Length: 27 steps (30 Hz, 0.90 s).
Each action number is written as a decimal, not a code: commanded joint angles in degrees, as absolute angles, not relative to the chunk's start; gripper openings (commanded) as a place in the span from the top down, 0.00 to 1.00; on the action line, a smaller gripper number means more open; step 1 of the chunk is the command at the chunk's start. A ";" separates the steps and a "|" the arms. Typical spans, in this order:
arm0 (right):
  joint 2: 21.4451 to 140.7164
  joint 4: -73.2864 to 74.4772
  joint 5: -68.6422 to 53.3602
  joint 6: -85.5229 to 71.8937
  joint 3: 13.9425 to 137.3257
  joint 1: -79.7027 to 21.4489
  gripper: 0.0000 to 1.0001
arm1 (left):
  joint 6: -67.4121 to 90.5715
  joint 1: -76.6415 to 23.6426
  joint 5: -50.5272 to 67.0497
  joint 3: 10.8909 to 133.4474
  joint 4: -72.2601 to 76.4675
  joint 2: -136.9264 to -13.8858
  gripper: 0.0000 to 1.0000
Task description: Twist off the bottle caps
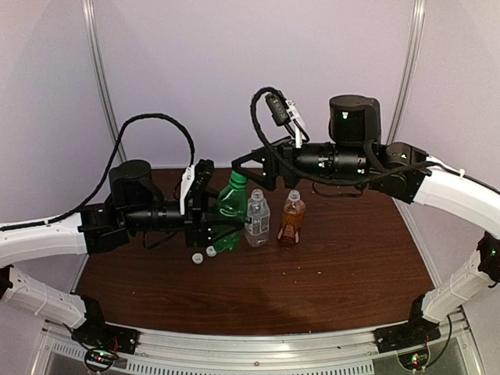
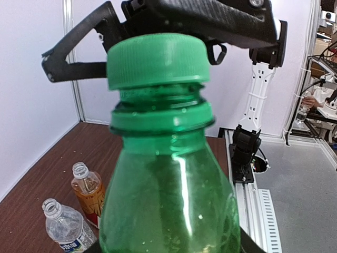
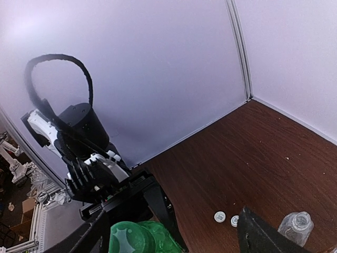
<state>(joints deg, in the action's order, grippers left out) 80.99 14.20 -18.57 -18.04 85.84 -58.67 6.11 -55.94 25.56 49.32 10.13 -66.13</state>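
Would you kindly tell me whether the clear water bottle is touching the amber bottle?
Apart. The top external view shows a strip of bare table between the clear water bottle and the amber bottle.

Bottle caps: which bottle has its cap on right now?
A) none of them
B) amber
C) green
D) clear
C: in the left wrist view the green cap sits on the neck of the green bottle, while the clear bottle and amber bottle show open mouths. Two white caps lie on the table.
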 commanded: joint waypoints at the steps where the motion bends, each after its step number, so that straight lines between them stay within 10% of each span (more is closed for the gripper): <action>1: 82.36 15.59 -16.44 -19.08 88.18 -59.70 0.17 | 6.24 -55.96 22.68 51.25 11.84 -65.74 0.90; 13: 83.14 15.89 -17.34 -18.82 88.75 -60.82 0.23 | 5.98 -55.94 19.45 51.07 11.01 -65.34 0.90; 27: 83.24 15.81 -18.80 -18.05 88.54 -61.25 0.59 | 5.99 -55.94 18.39 50.97 10.81 -65.22 0.90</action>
